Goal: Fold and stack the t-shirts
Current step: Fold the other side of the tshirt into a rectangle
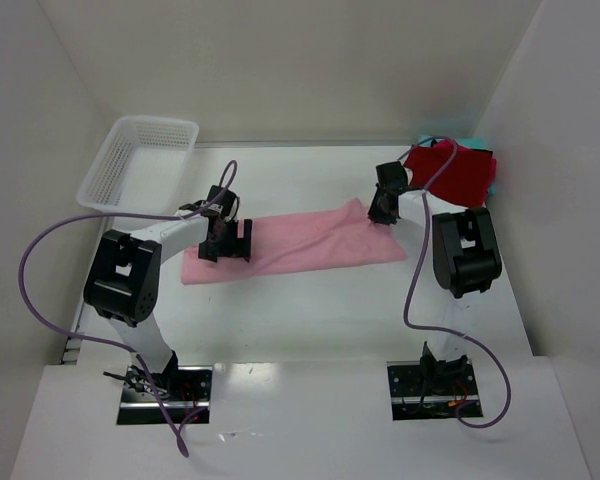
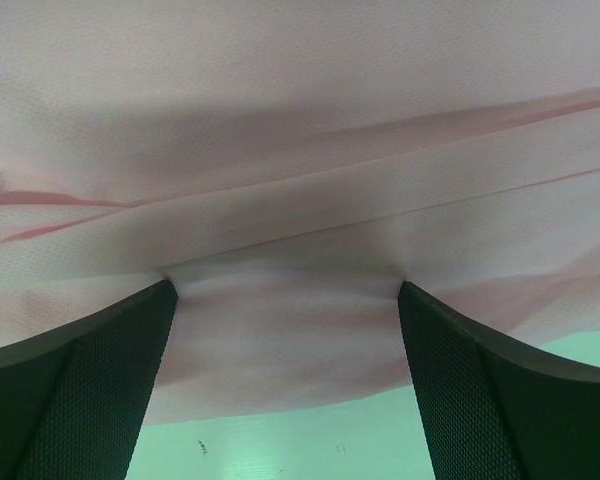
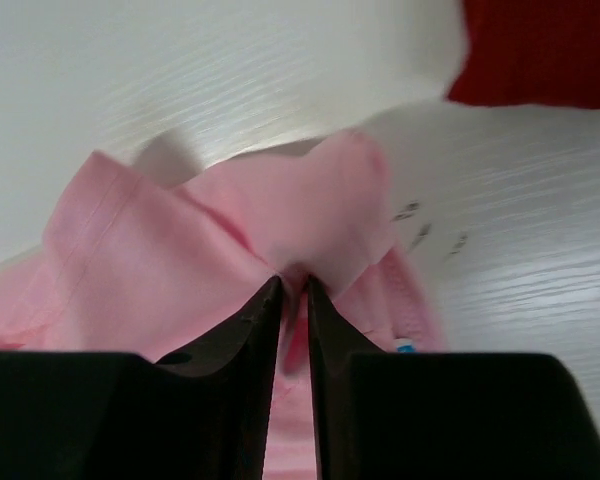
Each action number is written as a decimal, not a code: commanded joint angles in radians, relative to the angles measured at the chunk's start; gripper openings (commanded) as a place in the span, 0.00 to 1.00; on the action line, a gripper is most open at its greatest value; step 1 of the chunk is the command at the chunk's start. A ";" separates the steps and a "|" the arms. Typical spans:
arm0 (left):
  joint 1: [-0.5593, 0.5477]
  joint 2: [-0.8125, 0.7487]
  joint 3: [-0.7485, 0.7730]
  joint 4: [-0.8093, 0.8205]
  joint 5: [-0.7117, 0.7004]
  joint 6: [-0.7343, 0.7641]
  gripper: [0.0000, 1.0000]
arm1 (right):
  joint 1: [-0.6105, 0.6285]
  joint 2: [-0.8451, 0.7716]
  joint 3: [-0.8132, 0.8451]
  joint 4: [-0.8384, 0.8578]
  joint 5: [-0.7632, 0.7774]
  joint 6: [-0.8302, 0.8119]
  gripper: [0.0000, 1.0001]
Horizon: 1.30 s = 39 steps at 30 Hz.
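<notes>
The light pink t-shirt [image 1: 300,245] lies folded into a long strip across the middle of the table. My left gripper [image 1: 225,245] is open with its jaws wide apart, straddling the strip's near edge towards its left end. In the left wrist view the cloth [image 2: 300,150] fills the gap between the fingers [image 2: 80,390]. My right gripper [image 1: 380,215] is shut on the strip's far right corner; the right wrist view shows the cloth [image 3: 280,210] pinched and bunched at the tips [image 3: 293,282]. The dark red folded shirt [image 1: 460,175] lies at the back right, with a teal one [image 1: 467,140] showing at its edge.
A white mesh basket [image 1: 140,160] stands at the back left. White walls enclose the table on three sides. The red shirt [image 3: 540,50] lies just beyond the right gripper. Purple cables loop from both arms.
</notes>
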 commanded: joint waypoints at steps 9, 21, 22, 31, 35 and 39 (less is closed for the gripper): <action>-0.001 0.011 0.039 -0.018 -0.016 -0.009 1.00 | -0.068 -0.102 -0.025 0.021 -0.094 -0.013 0.46; -0.001 -0.055 0.244 -0.099 0.045 0.228 1.00 | -0.043 -0.299 0.111 -0.057 -0.194 -0.027 0.64; -0.001 -0.055 0.272 -0.099 0.036 0.260 1.00 | -0.033 -0.313 0.111 -0.075 -0.194 -0.027 0.65; -0.022 -0.022 0.229 -0.111 0.063 0.682 1.00 | 0.041 -0.342 -0.031 -0.131 -0.216 0.049 0.72; 0.026 -0.022 0.192 -0.102 0.122 0.786 0.98 | 0.062 -0.356 -0.054 -0.165 -0.216 0.071 0.76; 0.096 -0.022 0.169 -0.081 0.231 0.822 0.98 | 0.089 -0.356 -0.065 -0.194 -0.170 0.114 0.77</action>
